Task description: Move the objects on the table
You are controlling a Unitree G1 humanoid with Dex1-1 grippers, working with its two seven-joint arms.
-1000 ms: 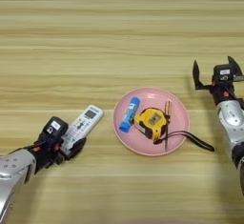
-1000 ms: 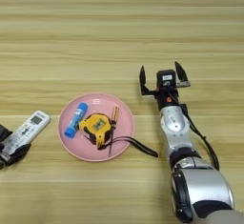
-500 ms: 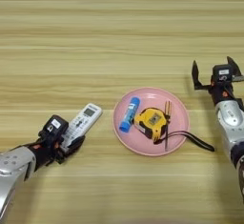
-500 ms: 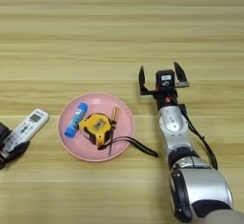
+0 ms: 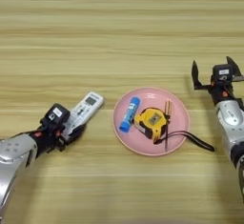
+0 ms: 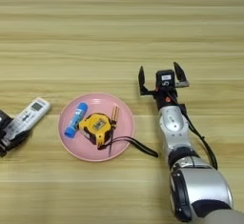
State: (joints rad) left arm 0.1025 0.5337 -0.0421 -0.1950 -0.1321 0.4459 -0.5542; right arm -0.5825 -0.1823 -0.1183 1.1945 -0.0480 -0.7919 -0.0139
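Note:
A slim white remote control [image 5: 85, 113] is held slanted just above the table [image 5: 119, 37], left of a pink plate [image 5: 177, 139]. My left gripper [image 5: 68, 130] is shut on the remote's near end, with one black finger [image 5: 77, 132] showing at its right side. A yellow-black tape measure [image 5: 151, 123] sits in the plate, and its black strap [image 5: 193, 140] trails over the rim onto the wood. My right gripper [image 6: 160, 78] hovers right of the plate, open wide and holding nothing.
In the plate, a blue glue stick [image 5: 128, 115] lies left of the tape measure and a small wooden-handled screwdriver [image 5: 167, 114] lies right of it. A black cable [image 6: 202, 142] runs along my right forearm.
My left gripper and the remote have shifted a little away from me, up the picture. The plate, its contents and the right gripper have stayed put.

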